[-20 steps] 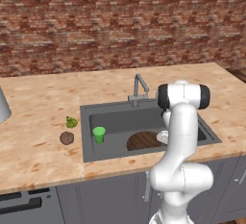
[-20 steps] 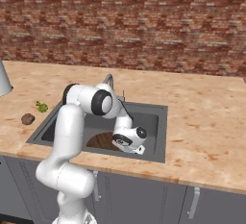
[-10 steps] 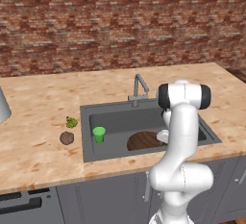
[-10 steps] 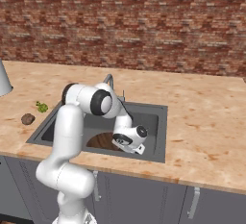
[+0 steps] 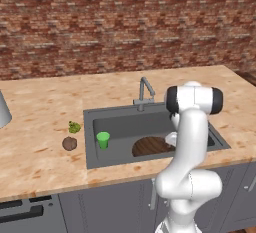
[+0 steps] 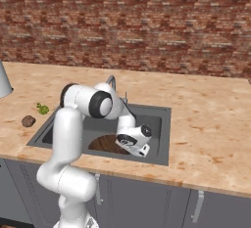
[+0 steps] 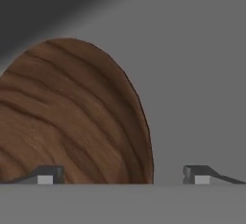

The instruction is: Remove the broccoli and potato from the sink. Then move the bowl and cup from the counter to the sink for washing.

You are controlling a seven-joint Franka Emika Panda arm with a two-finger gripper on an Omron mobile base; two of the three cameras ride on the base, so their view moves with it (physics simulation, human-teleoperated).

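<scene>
Beige counter at the left edge carries broccoli and potato, while in the sink the bowl has not yet been grasped by the gripper, jaws spread by its rim, cup alongside, leaving the task apparently incomplete.

right part of the bowl hidden behind the arm in the left base view, its near side cut off by the sink wall in the right base view, fingertips barely seen, drain hidden
</scene>
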